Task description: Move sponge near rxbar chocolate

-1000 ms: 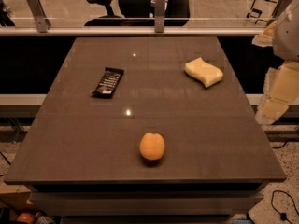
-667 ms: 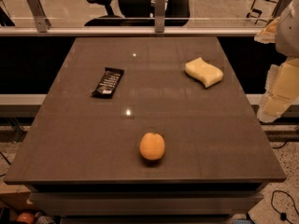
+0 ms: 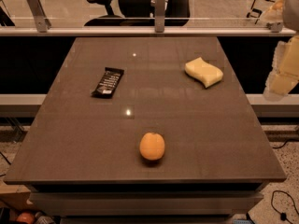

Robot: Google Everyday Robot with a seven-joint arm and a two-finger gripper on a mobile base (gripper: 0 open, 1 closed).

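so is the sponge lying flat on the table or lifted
Lying flat. The sponge rests on the table at its far right, nothing touching it; the hand hangs beyond the table's right edge.

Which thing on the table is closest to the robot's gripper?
The pale yellow sponge: it lies at the right, nearest the gripper beyond the table's right edge. The orange and black snack bar lie farther away.

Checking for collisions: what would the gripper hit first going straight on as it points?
The gripper, right of the table, seems to point down, clear of the sponge; probably the pale ledge below meets it first, though depth is unclear.
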